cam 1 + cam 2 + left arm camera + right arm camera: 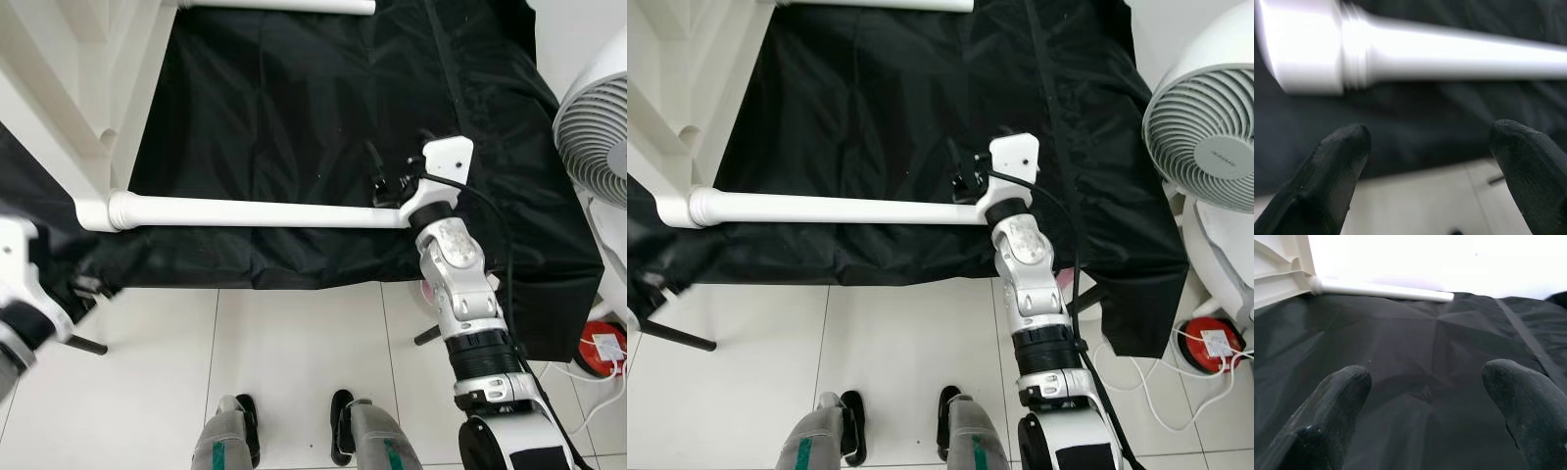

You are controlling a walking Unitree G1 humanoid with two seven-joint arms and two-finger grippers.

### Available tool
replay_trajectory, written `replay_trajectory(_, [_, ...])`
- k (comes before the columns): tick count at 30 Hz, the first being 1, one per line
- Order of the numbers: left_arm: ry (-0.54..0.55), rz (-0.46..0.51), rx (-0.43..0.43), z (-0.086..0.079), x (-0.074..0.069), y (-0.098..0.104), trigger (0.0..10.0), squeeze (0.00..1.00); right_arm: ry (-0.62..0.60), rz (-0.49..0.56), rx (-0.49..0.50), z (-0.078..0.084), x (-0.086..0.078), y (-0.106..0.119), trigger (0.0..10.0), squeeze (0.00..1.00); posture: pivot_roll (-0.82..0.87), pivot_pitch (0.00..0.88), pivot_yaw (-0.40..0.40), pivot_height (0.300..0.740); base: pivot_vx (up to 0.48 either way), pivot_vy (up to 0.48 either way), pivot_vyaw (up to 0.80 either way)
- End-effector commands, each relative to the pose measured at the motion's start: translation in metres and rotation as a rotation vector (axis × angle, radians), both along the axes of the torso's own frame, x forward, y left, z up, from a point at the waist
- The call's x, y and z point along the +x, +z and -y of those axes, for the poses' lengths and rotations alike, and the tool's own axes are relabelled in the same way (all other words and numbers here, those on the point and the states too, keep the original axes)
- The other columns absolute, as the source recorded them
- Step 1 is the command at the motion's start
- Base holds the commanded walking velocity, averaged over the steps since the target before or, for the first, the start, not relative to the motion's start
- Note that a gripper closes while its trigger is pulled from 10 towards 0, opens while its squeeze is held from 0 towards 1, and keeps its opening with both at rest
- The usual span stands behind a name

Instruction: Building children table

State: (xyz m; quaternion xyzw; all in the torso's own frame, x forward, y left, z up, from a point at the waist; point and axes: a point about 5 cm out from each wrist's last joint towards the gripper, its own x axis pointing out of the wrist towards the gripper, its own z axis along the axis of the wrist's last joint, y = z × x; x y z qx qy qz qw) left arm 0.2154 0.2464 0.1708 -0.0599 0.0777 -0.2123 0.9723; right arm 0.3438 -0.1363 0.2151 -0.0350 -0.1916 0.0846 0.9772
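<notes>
White table leg [255,211] lies beside right end effector [384,181].

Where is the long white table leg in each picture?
Left eye view: white table leg lies across the middle on the black cloth.
Right eye view: same leg, left of middle.
Left wrist view: close up beyond the left end effector.
Right wrist view: I can't find it.
Shared landmark: the black cloth.
</notes>
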Motion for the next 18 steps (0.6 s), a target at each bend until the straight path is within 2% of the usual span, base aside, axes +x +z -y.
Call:
replay_trajectory(1, [-0.073, -0.041, -0.014, 0.012, -0.005, -0.007, 10.0, 0.0, -0.006, 0.001, 0.014, 0.001, -0.004, -0.001, 10.0, 0.0, -0.02, 0.146, 0.04, 0.74, 0.0, 0.0, 0.0])
replay_trajectory(2, [-0.099, -0.062, -0.031, 0.019, -0.007, -0.013, 10.0, 0.0, 0.003, 0.003, 0.014, 0.002, -0.005, -0.002, 10.0, 0.0, -0.02, 0.14, 0.04, 0.74, 0.0, 0.0, 0.0])
replay_trajectory(8, [-0.133, -0.106, -0.035, 0.033, -0.006, -0.027, 10.0, 0.0, 0.041, 0.02, 0.028, 0.002, -0.012, -0.004, 10.0, 0.0, -0.02, 0.118, 0.031, 0.74, 0.0, 0.0, 0.0])
replay_trajectory(10, [-0.134, -0.079, -0.051, 0.043, 0.002, -0.029, 10.0, 0.0, 0.048, 0.032, 0.047, 0.003, -0.016, -0.005, 10.0, 0.0, -0.01, 0.114, 0.029, 0.74, 0.0, 0.0, 0.0])
replay_trajectory(14, [-0.129, -0.058, -0.06, 0.052, 0.009, -0.028, 10.0, 0.0, 0.055, 0.037, 0.059, 0.004, -0.02, -0.005, 10.0, 0.0, -0.01, 0.106, 0.029, 0.74, 0.0, 0.0, 0.0])
replay_trajectory(16, [-0.125, -0.014, -0.069, 0.063, 0.017, -0.024, 10.0, 0.0, 0.08, 0.042, 0.056, 0.001, -0.025, -0.007, 10.0, 0.0, -0.02, 0.1, 0.029, 0.74, 0.0, 0.0, 0.0])
replay_trajectory(18, [-0.109, 0.022, -0.072, 0.067, 0.022, -0.021, 10.0, 0.0, 0.094, 0.046, 0.049, -0.001, -0.027, -0.008, 10.0, 0.0, -0.02, 0.093, 0.029, 0.74, 0.0, 0.0, 0.0])
